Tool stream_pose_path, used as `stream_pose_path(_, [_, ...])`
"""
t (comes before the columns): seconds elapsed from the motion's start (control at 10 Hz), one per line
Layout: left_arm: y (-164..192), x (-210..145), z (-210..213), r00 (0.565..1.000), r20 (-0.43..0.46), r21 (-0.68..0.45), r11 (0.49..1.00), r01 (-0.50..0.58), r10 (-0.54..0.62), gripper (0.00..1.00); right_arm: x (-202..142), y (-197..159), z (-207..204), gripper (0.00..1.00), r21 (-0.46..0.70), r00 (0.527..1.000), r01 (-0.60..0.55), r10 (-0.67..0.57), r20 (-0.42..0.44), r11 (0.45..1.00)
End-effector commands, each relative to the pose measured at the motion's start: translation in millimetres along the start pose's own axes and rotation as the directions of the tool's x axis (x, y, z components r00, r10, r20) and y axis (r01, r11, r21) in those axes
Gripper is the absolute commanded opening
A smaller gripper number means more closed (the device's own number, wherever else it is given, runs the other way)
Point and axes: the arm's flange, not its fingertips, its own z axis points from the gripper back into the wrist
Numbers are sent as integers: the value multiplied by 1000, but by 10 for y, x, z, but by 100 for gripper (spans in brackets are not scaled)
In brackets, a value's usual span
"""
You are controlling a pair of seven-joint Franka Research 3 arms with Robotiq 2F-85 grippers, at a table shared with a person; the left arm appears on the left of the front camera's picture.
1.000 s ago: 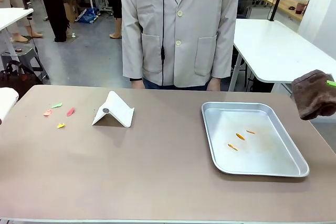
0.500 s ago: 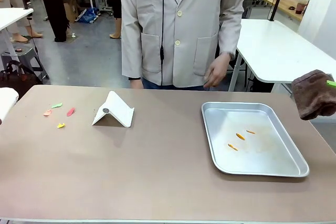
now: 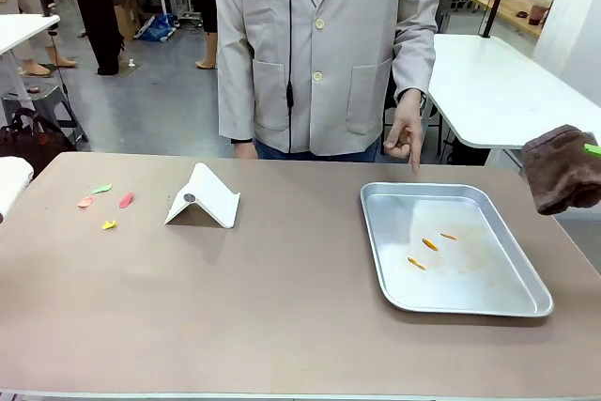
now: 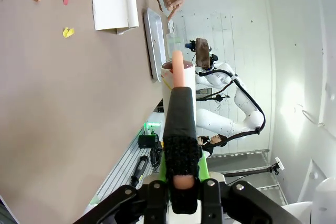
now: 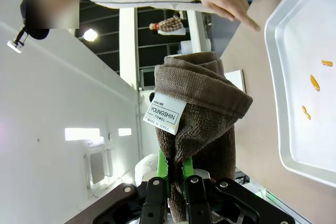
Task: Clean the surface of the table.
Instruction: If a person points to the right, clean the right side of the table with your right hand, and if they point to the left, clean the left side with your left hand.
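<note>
The cleaning looks barely begun. At the far left, the left claw (image 4: 182,174) is clamped shut on a long tool (image 4: 181,124) with a black grip and a pale pink tip; I cannot tell what kind of tool it is, and it hangs off to the side without touching the top. The brown table (image 3: 282,307) stretches across the whole front view. Its left part carries four small coloured paper scraps (image 3: 126,199), lying loose near the far left corner, so that patch is not yet cleared. Just to their right stands a white folded stand (image 3: 204,197). Farther right a person's hand (image 3: 406,133) points down at the far rim of a metal tray (image 3: 460,193), which has a few orange sauce-like smears on it; they still need wiping. At the right edge the right claw (image 5: 176,174) is closed on a folded brown towel (image 5: 197,103), held up off the surface. For room, the near half and the middle of the top are bare and give a long free sweep. The scraps lie close to the left edge, so a push outward could send them off it. The stand blocks a straight path toward the tray, and the tray's near right corner sits close to the right edge.
</note>
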Motion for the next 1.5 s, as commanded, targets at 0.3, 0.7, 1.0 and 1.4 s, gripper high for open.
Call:
stream_pose_path(0.3, [-15,-29,2,1000,-10,2,1000,9,-9,11,-20,23,11,0,7,1000,-7,7,-12,1000])
stream_pose_path(0.7, [-15,-29,2,1000,-10,2,1000,9,-9,11,0,0,0,12,0,1000,0,0,0,1000])
stream_pose_path(1.0, [-15,-29,2,1000,-10,2,1000,9,-9,11,-102,195,-459,12,-303,962,-252,271,21,919])
stream_pose_path(1.4, [-15,-29,2,1000,-10,2,1000,9,-9,11,-58,218,-1164,12,-691,818,-527,518,-253,495])
